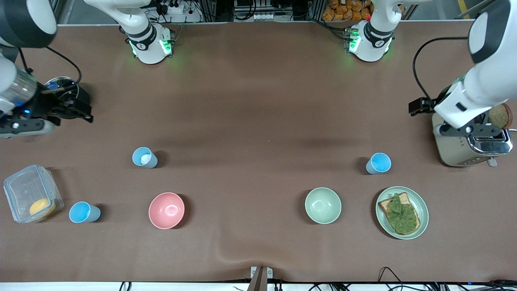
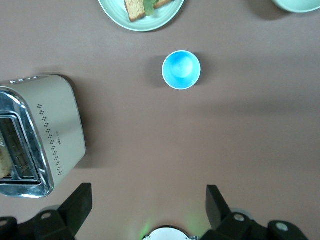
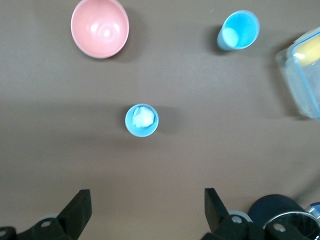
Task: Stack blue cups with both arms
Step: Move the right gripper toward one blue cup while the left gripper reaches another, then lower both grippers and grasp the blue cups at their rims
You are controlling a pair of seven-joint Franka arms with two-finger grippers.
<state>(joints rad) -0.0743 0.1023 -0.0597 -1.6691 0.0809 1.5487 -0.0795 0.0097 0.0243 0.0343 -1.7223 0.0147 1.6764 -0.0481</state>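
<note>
Three blue cups stand upright and apart on the brown table. A pale grey-blue cup (image 1: 144, 157) with a white lump inside also shows in the right wrist view (image 3: 142, 120). A sky blue cup (image 1: 83, 212) stands beside the clear box, nearer the front camera, and shows in the right wrist view (image 3: 238, 30). Another sky blue cup (image 1: 379, 163) stands toward the left arm's end and shows in the left wrist view (image 2: 181, 69). My left gripper (image 1: 418, 106) (image 2: 148, 194) is open and empty beside the toaster. My right gripper (image 1: 83, 113) (image 3: 147, 196) is open and empty at the right arm's end.
A pink bowl (image 1: 166, 210) and a pale green bowl (image 1: 322, 205) sit near the front. A plate (image 1: 422, 214) holds toast with greens. A toaster (image 1: 456, 151) stands under the left arm. A clear lidded box (image 1: 24, 190) and a dark round container (image 1: 80, 95) are at the right arm's end.
</note>
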